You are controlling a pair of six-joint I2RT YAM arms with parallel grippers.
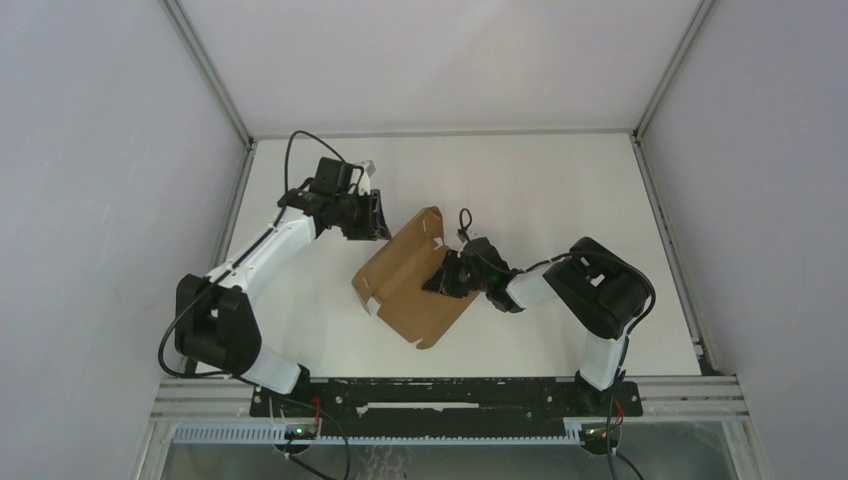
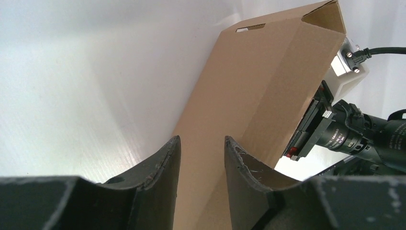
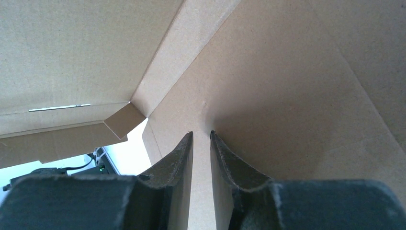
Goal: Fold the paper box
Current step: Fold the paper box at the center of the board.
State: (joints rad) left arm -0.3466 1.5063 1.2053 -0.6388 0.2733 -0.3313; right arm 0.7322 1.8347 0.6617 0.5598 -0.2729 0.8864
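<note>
While pressing on the flat bottom panel of the paper box (image 1: 400,292) with the right end effector (image 3: 201,135), holds the left end effector (image 2: 201,139) half open, empty, beside its edge.

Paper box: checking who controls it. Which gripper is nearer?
Right. The right gripper is pressing on the paper box; the left gripper stands open beside its far edge.

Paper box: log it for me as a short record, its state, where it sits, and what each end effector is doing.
box state: paper box partly folded, one wall raised
place: middle of the white table
left end effector: open, facing the raised wall
right end effector: pressing on the flat bottom panel
</note>
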